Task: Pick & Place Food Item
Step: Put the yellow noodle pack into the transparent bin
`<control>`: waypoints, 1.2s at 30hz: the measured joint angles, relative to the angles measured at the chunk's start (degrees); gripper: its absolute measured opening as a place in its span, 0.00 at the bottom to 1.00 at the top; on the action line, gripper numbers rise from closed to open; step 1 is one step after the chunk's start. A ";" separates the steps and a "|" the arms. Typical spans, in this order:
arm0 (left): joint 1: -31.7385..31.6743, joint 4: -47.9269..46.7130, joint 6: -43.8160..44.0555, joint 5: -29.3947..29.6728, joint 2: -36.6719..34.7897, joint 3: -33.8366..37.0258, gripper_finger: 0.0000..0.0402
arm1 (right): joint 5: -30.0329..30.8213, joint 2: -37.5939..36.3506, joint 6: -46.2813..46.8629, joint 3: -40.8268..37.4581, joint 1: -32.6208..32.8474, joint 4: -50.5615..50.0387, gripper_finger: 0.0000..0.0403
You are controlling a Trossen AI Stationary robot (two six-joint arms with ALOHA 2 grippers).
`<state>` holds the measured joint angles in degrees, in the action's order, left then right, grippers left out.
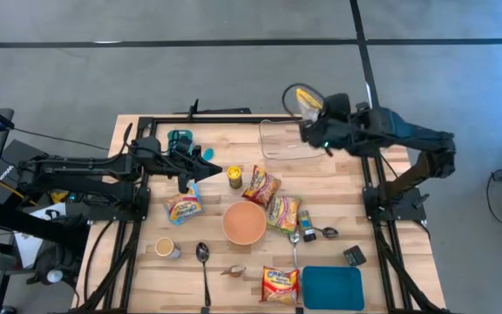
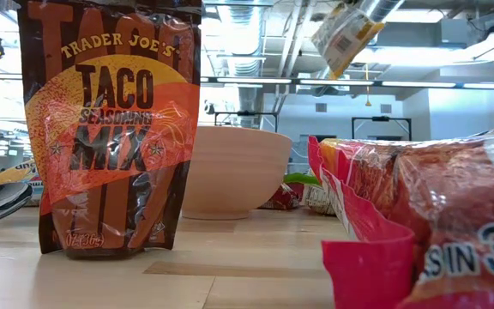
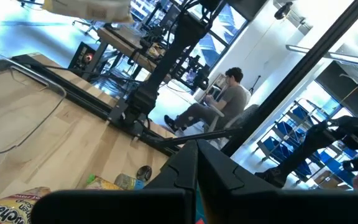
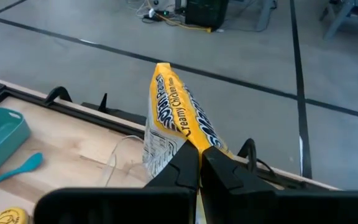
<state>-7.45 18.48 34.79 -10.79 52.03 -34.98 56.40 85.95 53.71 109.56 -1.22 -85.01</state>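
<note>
Your right pincer (image 4: pixel 199 163) is clamped on the yellow noodle packet (image 4: pixel 178 112), holding it in the air by one end over the clear container (image 1: pixel 281 139) near the desk's far edge. Bring it down until the packet sits inside the walls before releasing, since it may swing. Your left pincer (image 1: pixel 225 170) waits, closed and empty, over the desk's left half.
</note>
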 joint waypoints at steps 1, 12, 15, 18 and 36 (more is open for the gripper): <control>0.00 0.01 0.00 0.00 0.00 0.00 0.00 | -0.84 -0.46 -0.85 0.00 -1.08 0.49 0.00; 0.01 0.00 0.00 0.02 -0.01 0.00 0.00 | -15.05 -1.06 -6.71 -0.02 -12.78 2.91 0.00; 0.01 0.01 0.00 0.02 0.01 0.00 0.00 | -19.44 -0.37 -10.13 -1.10 -15.74 5.81 0.00; 0.00 0.02 0.00 0.03 0.00 0.00 0.00 | -23.55 -0.39 -12.49 -3.27 -18.79 9.63 0.00; 0.01 0.00 0.00 0.04 0.01 0.00 0.00 | -29.50 -0.45 -11.50 -20.80 -25.96 21.76 0.00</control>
<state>-7.44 18.48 34.79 -10.74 52.03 -34.98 26.90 85.49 42.21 88.76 -27.18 -63.25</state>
